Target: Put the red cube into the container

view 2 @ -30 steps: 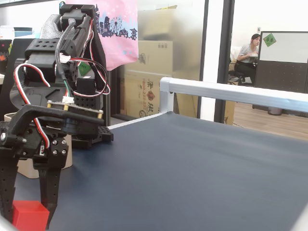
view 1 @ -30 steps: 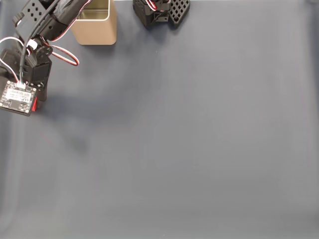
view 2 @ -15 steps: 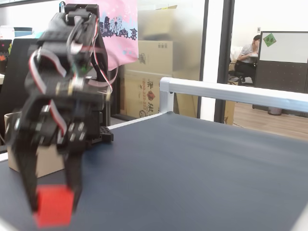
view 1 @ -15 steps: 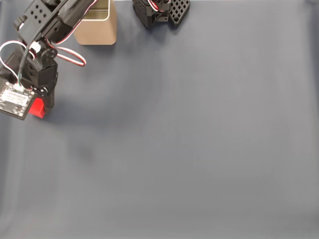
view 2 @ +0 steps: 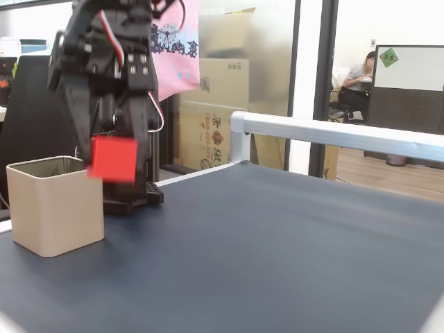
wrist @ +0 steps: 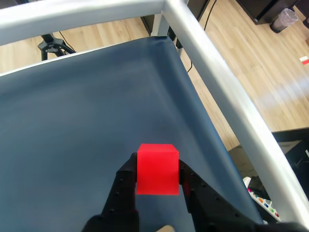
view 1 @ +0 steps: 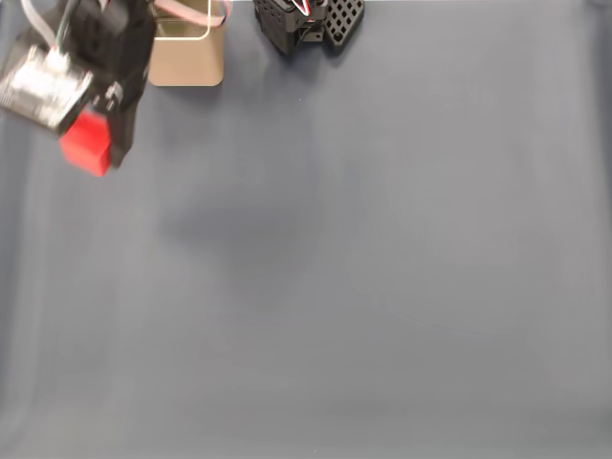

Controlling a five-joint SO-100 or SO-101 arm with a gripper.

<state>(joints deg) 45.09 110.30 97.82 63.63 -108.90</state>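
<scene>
While the gripper (wrist: 157, 175) fingers clamp the red cube (wrist: 157, 168) aloft, the container (view 2: 54, 205) at 7 o'clock awaits release.

One red cube (wrist: 157, 168) sits between the two fingers of one claw (wrist: 158, 175). One tan container (view 2: 54, 205) stands on one dark blue table (view 1: 382, 287). One robot arm (view 2: 111, 69) rises over it, with one black base (view 1: 308, 23) at the table's far edge. One silver rail (view 2: 333, 133) runs along the table's side. Behind the glass there are what look like two stacked cardboard boxes (view 2: 220, 118), though reflections blur them, and one seated person (view 2: 357, 76) farther back.
</scene>
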